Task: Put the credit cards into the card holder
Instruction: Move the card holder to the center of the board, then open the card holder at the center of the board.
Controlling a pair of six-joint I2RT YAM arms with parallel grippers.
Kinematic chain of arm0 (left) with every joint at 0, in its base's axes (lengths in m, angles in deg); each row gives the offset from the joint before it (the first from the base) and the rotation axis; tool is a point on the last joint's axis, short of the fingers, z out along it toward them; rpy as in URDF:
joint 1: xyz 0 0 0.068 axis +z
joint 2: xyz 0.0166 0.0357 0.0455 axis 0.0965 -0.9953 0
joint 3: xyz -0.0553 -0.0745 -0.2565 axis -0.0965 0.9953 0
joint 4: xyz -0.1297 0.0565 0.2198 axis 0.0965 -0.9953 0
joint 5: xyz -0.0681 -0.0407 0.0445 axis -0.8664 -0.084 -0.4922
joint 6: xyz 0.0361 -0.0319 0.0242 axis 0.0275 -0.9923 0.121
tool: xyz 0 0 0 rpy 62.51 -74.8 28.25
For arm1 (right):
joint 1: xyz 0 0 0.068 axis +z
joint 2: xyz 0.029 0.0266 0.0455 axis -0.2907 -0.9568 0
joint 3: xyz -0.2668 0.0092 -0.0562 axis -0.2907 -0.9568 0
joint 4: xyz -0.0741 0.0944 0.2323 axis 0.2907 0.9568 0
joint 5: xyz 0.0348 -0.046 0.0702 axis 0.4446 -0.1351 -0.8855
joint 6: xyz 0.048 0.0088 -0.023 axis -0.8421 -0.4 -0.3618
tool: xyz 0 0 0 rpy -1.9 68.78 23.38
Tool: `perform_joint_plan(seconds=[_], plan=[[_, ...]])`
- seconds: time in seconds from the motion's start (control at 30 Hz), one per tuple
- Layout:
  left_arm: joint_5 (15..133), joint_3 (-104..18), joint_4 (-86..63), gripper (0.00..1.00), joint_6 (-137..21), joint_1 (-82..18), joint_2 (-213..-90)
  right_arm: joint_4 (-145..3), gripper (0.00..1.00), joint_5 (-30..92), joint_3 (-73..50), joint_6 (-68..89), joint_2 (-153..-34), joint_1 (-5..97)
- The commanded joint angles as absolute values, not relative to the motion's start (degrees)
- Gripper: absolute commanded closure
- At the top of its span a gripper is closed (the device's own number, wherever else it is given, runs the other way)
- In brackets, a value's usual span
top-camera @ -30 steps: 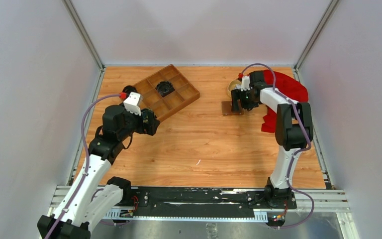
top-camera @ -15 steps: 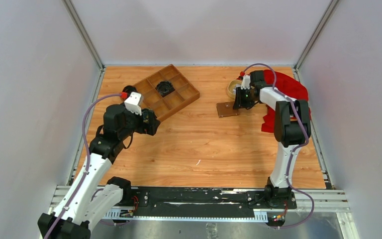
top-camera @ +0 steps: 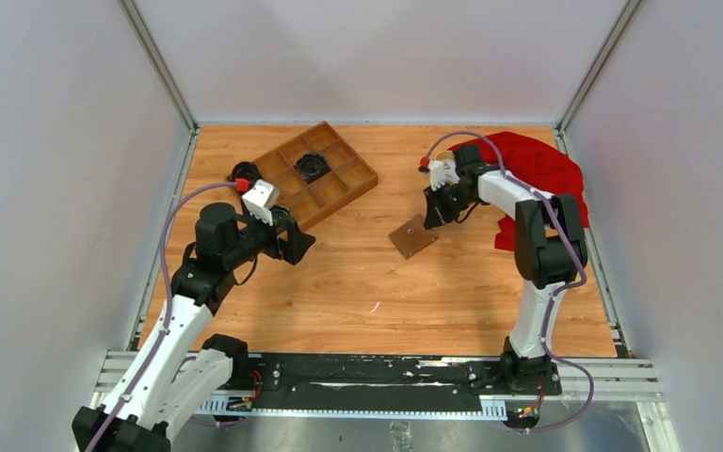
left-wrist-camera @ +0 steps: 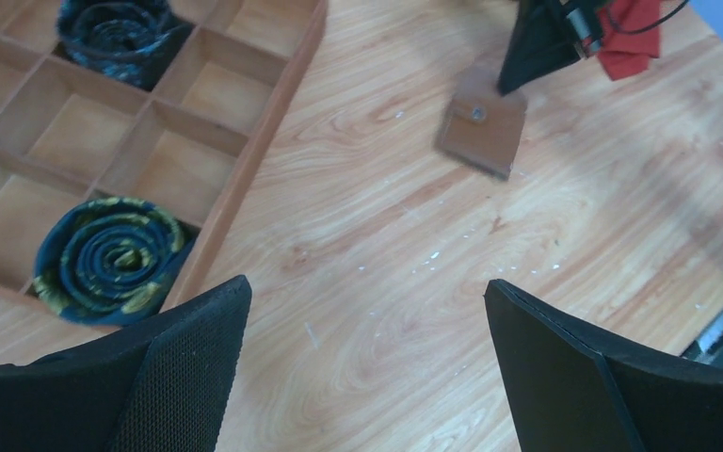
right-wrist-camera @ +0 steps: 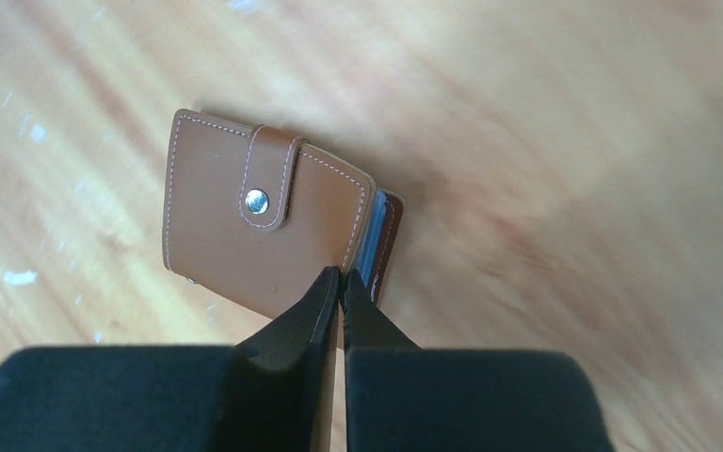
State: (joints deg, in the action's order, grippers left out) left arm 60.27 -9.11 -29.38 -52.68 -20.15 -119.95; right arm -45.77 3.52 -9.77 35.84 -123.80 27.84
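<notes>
My right arm reaches out and leftward, right gripper [right-wrist-camera: 339,279] pressed shut, its tips touching the edge of the closed brown card holder [right-wrist-camera: 245,235] on the table [top-camera: 358,273]; I can't tell whether it grips it. My left gripper [left-wrist-camera: 362,287] hovers wide open beside the wooden tray [left-wrist-camera: 271,113].

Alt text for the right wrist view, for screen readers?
Right gripper shut, pinching the near edge of a closed brown card holder with a silver snap; blue pockets peek out its side. Wooden table behind.
</notes>
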Motion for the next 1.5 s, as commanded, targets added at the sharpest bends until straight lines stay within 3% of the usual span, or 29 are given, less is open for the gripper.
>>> perform_joint_plan(seconds=[0.0,0.27,0.3,0.4,0.5,0.67,0.83,1.1,1.2,1.47], plan=[[53.09,-7.37,-24.52,0.0,-53.56,-22.26,-118.89,-29.77,0.95,-2.28,-11.74,55.25,-121.4,35.05],[44.36,-0.97,-9.5,0.03,-75.77,-23.67,-123.27,-25.73,0.88,5.2,-20.66,70.14,-114.67,47.88],[44.72,-0.19,-9.5,0.04,-76.93,-24.22,-123.54,-25.87,0.84,5.37,-21.11,70.08,-113.59,48.59],[49.13,1.86,-9.51,0.04,-79.19,-29.68,-123.2,-25.49,0.54,5.39,-20.97,69.35,-110.5,49.24],[55.75,3.59,-9.57,0.05,-79.97,-36.55,-123.39,-24.42,0.44,4.14,-21.07,70.79,-105.88,49.25],[64.22,7.53,-4.6,0.15,-83.89,-43.34,-126.38,-23.68,0.43,-5.48,-26.89,80.83,-97.12,49.84],[68.4,10.37,1.71,0.24,-87.93,-48.24,-132.3,-25.05,0.43,-11.21,-37.62,105.62,-91.8,51.97],[69.52,9.86,5.67,0.48,-89.97,-50.93,-141.62,-38.6,0.56,0.31,-41.15,100.9,-94.98,62.59],[69.42,9.97,6.65,0.51,-90.05,-51.19,-143.58,-40.52,0.61,3.17,-40.6,98.81,-96.78,64.83],[68.17,10.08,8.77,0.53,-90.14,-51.93,-147.68,-41.94,0.62,7.55,-41.19,98.62,-97.92,65.88]])
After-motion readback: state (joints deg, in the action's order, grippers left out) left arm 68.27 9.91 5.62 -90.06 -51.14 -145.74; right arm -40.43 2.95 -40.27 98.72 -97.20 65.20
